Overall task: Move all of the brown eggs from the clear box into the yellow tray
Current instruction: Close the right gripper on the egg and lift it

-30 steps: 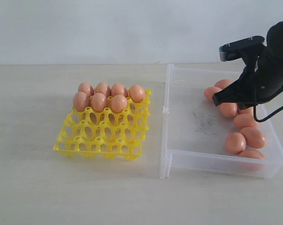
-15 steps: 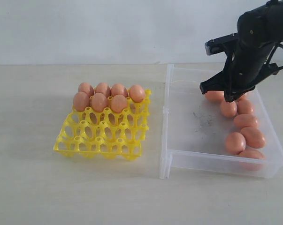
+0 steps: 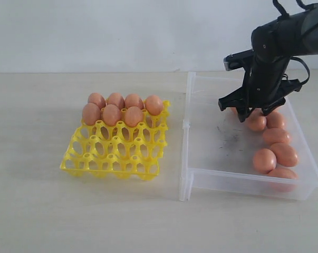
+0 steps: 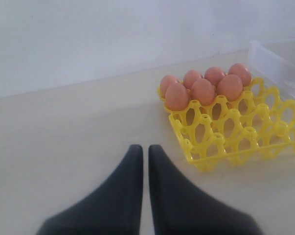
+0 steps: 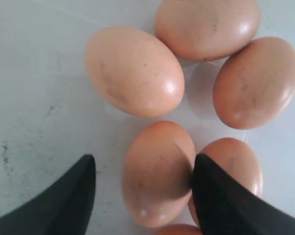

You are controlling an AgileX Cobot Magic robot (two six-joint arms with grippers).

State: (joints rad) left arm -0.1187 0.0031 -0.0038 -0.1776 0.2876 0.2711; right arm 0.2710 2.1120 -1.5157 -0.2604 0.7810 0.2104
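Across the pale table (image 3: 42, 211) the biggest thing is the clear box (image 3: 238, 184), lying on the right of the exterior view with dark smudges on its bare floor. Just to its left, close but not touching as far as the exterior view shows, sits the yellow tray (image 3: 111, 158). The right arm reaches down into the far part of the box, and the right gripper (image 5: 143, 164) hangs low over the floor with its jaws half open. One egg (image 5: 157, 186) lies lengthwise between them: one jaw stands clear of it, while the other sits at the seam between that egg and its neighbour (whether it actually touches either shell I cannot tell). The left gripper (image 4: 143, 149) hovers above bare table well away from the tray, its jaws drawn together with only a hairline slit between them and nothing in them. Of the brown eggs (image 3: 111, 113), seven sit in the tray, four filling the back row and three in the next. The others cluster along the box's right-hand side (image 3: 276, 136), some hidden behind the arm.
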